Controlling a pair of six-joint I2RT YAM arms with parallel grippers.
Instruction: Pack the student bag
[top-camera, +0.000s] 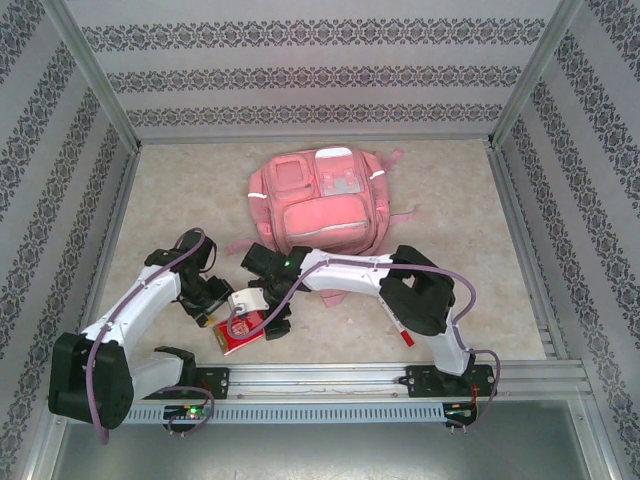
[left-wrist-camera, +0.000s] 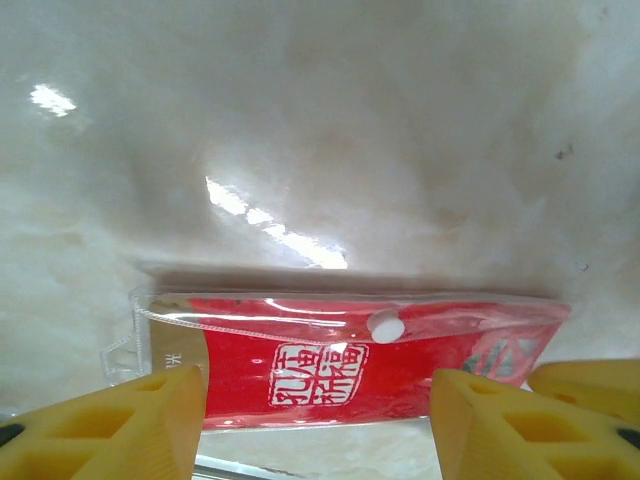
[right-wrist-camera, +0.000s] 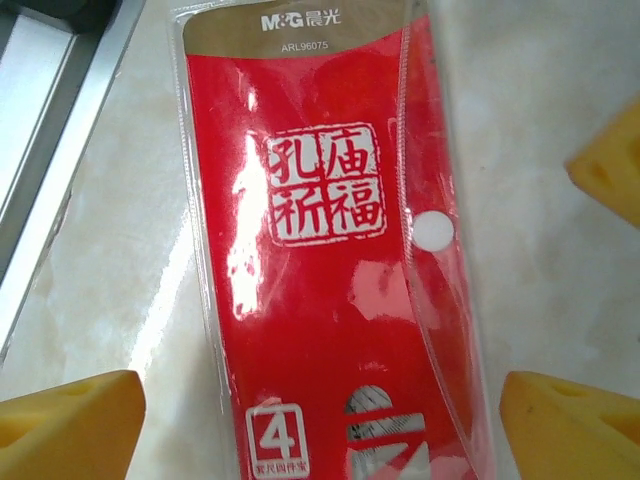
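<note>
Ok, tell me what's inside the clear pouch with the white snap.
A red card with a white seal print and a tan M&G header fills the clear pouch. Whatever sits behind that card is covered.

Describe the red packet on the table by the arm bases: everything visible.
The red packet is a flat, oblong sleeve of glossy clear plastic, its flap closed by a white snap button. Inside is a red card with a gold-brown header band, a white seal of Chinese characters and a "4". It lies flat on the marble-look table, near the front rail. The right end effector straddles it, jaws open; contact is unclear.
</note>
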